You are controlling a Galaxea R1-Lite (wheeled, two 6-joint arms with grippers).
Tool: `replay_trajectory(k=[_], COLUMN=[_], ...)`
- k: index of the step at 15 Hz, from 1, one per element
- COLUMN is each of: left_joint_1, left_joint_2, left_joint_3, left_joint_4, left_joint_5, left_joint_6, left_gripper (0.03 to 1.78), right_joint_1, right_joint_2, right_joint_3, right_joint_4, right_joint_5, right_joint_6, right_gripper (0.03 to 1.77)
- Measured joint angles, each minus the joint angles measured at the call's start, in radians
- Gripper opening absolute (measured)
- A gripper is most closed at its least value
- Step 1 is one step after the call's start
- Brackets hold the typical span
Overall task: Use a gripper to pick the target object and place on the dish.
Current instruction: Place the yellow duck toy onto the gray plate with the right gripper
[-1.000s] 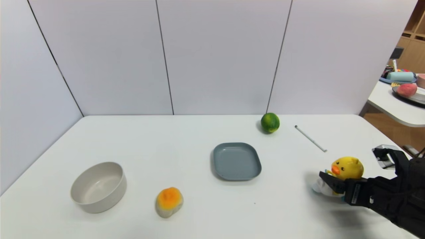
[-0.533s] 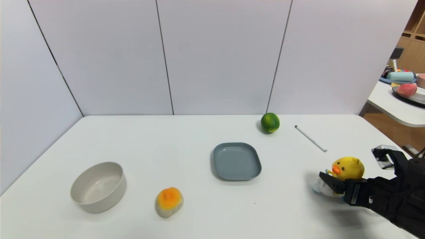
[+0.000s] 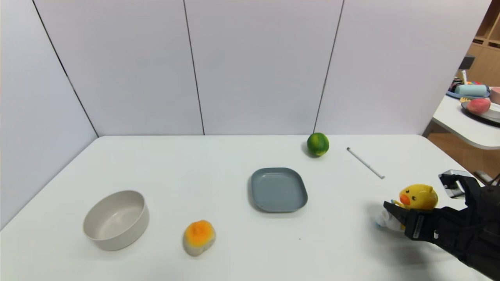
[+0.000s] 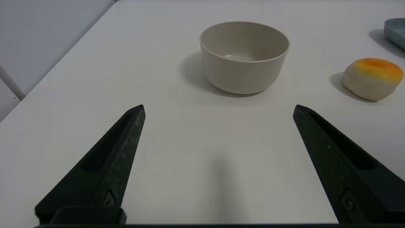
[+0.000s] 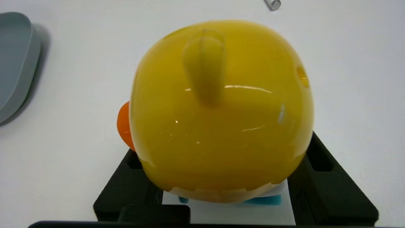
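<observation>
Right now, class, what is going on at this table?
The right gripper is around the body of the yellow toy duck at the table's right edge, fingers on either side. The duck has not reached the grey-blue plate, which lies bare mid-table. The left gripper hangs open before the beige bowl, idle.

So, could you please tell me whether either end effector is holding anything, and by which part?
The right end effector flanks the small yellow toy duck at its body, just below the head; a firm hold cannot be told. The left end effector holds nothing.
</observation>
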Motion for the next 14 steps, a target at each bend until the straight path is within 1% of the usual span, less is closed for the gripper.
replay_trajectory(k=[6,9,10,11,14], left_joint_1=[0.000,0.000,0.000,0.000,0.000], left_joint_2=[0.000,0.000,0.000,0.000,0.000], left_joint_3=[0.000,0.000,0.000,0.000,0.000], left_joint_4=[0.000,0.000,0.000,0.000,0.000], left_joint_5=[0.000,0.000,0.000,0.000,0.000], left_joint_6=[0.000,0.000,0.000,0.000,0.000], left_gripper=[1.69,1.69,1.69,1.69,1.69], right_joint_1=[0.001,0.011,0.015,0.021,0.040], right_joint_2=[-0.004,-0.024,-0.032,-0.041,-0.059], right_joint_3=[-0.002,-0.026,-0.040,-0.058,-0.077], right_joint_4=[-0.017,-0.023,-0.019,-0.017,-0.001], right_joint_5=[0.001,0.001,0.001,0.001,-0.001], right_joint_6=[0.000,-0.001,-0.007,-0.014,-0.020], right_gripper=[1.00,0.75,0.47,0.33,0.34])
